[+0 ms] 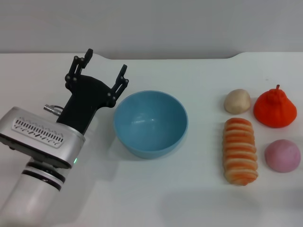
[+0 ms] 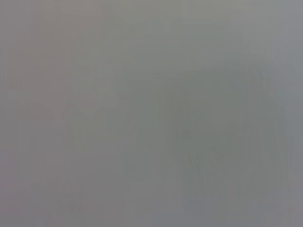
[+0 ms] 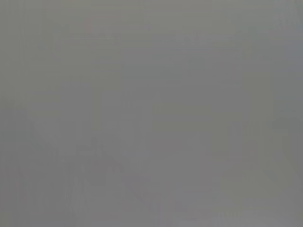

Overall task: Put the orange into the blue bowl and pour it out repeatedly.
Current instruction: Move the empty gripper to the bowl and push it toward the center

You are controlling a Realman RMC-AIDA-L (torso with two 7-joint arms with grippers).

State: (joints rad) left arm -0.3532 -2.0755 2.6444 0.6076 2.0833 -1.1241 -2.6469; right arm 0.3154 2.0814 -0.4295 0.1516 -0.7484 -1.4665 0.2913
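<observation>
The light-blue bowl (image 1: 150,124) stands upright in the middle of the white table with nothing in it. Far to its right rests the orange (image 1: 275,109), a bumpy red-orange fruit with a short stem. My left gripper (image 1: 105,68) hovers just left of the bowl's rim, open, its black fingers spread with nothing between them. The right arm is out of the head view. Both wrist views show only flat grey.
Near the orange lie a beige round piece (image 1: 237,101), a striped bread loaf (image 1: 240,151) and a smooth pink ball (image 1: 282,155). The table's far edge (image 1: 189,56) meets a grey wall.
</observation>
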